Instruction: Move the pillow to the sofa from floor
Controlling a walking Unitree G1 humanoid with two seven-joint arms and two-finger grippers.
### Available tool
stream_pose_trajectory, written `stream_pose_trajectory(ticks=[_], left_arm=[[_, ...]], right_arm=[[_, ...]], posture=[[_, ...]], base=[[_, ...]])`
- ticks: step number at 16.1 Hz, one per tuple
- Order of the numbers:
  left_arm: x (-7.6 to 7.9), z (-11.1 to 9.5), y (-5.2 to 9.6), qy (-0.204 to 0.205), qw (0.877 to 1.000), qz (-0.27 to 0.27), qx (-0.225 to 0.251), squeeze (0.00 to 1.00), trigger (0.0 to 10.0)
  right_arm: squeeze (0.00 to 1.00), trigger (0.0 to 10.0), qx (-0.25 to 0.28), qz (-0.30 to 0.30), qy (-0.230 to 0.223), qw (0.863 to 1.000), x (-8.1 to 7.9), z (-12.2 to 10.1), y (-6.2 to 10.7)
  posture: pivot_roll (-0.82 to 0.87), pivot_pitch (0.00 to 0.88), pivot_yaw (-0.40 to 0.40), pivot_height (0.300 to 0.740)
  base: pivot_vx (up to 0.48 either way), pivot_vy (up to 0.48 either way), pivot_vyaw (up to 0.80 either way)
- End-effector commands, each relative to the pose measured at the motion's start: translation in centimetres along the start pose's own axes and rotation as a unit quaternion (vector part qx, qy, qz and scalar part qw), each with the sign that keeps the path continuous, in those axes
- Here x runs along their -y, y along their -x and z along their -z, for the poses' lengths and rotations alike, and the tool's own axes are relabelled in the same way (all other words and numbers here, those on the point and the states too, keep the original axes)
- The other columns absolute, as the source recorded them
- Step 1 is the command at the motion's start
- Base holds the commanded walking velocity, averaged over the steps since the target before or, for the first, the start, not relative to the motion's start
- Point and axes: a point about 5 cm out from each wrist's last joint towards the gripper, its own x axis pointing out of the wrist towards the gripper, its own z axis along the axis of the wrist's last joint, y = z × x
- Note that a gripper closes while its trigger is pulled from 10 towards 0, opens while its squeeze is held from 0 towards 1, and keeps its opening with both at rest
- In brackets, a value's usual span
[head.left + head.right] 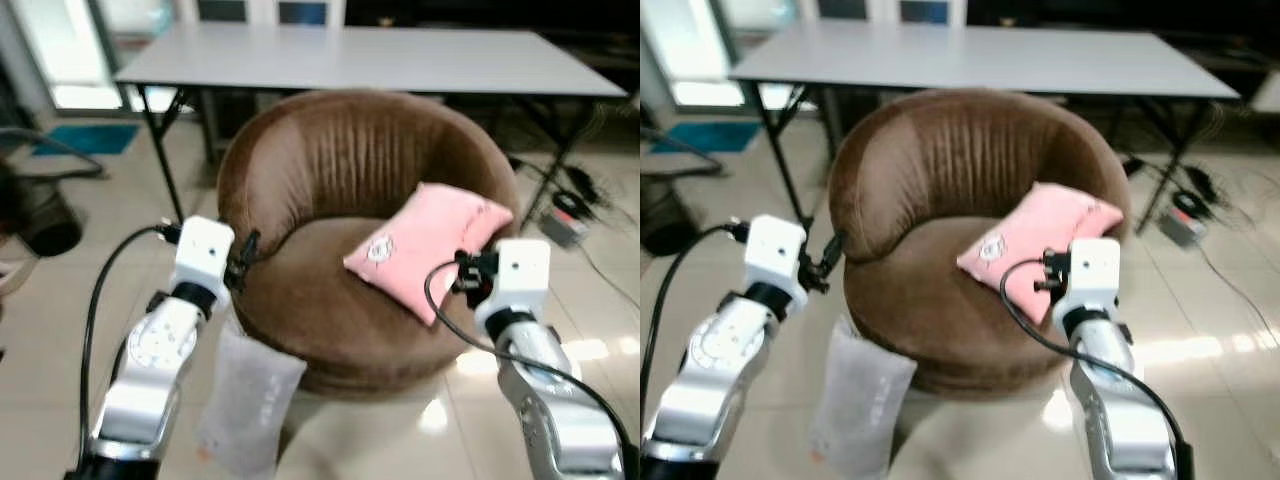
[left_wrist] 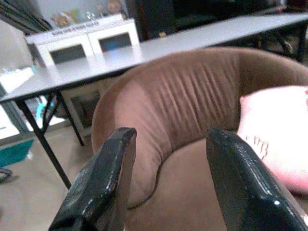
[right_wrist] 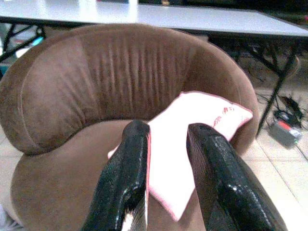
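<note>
Pillow (image 1: 425, 250), pink, already lies on the sofa (image 1: 340, 180) rather than on the floor: it leans against the curved backrest at about 3 o'clock of the round brown seat, its long axis running from roughly 7 o'clock up to 1 o'clock. A second, grey pillow (image 1: 245, 400) stands on the tiled floor (image 1: 60, 300) against the sofa's front edge at about 7 o'clock, so the task may concern that one; this is a judgement.

Behind the sofa, at 12 o'clock, stands a long grey table (image 1: 380, 55).

Right hand (image 3: 166, 178) is just short of the pink pillow, which lies straight ahead of its fingers; the fingers are parted and grasp nothing, the pillow's near corner showing between them. Left hand (image 2: 166, 183) hovers by the sofa's rim at 9 o'clock, fingers spread wide and empty.

Left hand is the nearer one to the grey pillow, which sits below and slightly to its right; reaching it would call for lowering that arm.
</note>
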Motion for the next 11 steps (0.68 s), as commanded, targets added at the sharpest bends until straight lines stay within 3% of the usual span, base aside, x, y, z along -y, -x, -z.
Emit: stream_pose_trajectory(ticks=[1, 3, 11], left_arm=[[-0.03, -0.21, -0.18, -0.004, 1.000, 0.002, 0.003, 0.00, 10.0], [-0.06, -0.20, -0.19, -0.005, 1.000, 0.002, 0.003, 0.00, 10.0], [-0.07, -0.23, -0.41, -0.011, 1.000, 0.011, 0.002, 0.00, 10.0]], right_arm=[[0.00, 10.0, 0.002, -0.001, 0.001, 1.000, 0.05, -0.27, 0.01], [0.00, 10.0, 0.003, -0.002, 0.000, 1.000, 0.02, -0.30, 0.01], [0.00, 10.0, 0.002, 0.009, -0.010, 1.000, 0.18, -0.09, 0.24]], posture=[[-0.07, 0.014, -0.016, 0.740], [-0.07, 0.016, -0.016, 0.740], [-0.07, 0.024, 0.009, 0.740]], base=[[0.000, 0.394, -0.80], [0.000, 0.390, -0.80], [0.000, 0.394, 0.00]])
